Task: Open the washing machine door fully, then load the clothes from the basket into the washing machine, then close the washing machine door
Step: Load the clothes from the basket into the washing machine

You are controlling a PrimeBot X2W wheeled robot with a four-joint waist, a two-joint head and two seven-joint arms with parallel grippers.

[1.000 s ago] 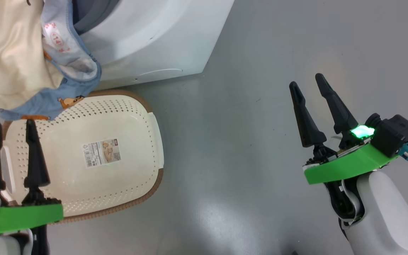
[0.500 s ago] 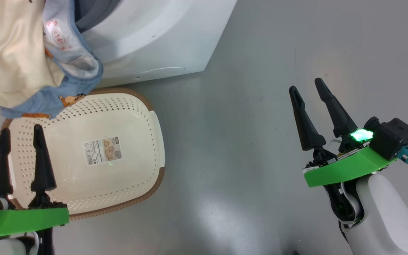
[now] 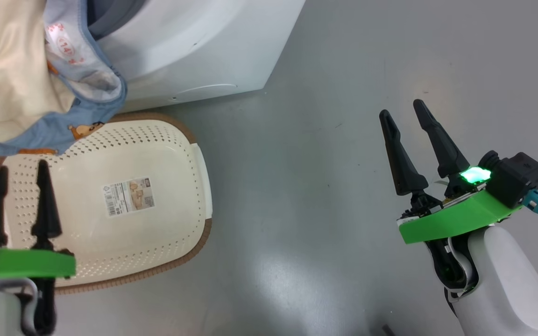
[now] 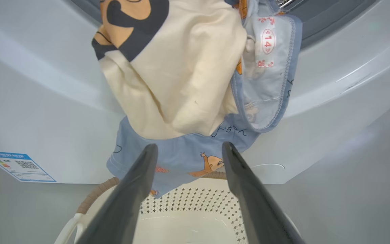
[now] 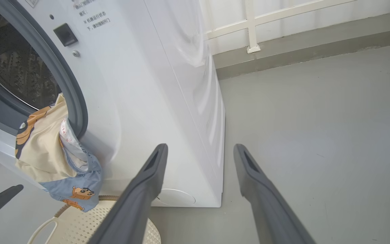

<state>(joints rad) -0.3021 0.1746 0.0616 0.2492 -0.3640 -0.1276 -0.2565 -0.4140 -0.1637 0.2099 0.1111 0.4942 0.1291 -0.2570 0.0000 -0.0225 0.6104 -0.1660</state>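
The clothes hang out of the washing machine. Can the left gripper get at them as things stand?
Probably yes: the left gripper is open and points at the clothes, with nothing between.

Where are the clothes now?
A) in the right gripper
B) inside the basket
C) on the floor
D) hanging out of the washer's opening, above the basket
D: the clothes drape over the lip of the washer, and the basket below looks empty.

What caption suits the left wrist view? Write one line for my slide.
Open left gripper below clothes draped from the washing machine, above the basket.
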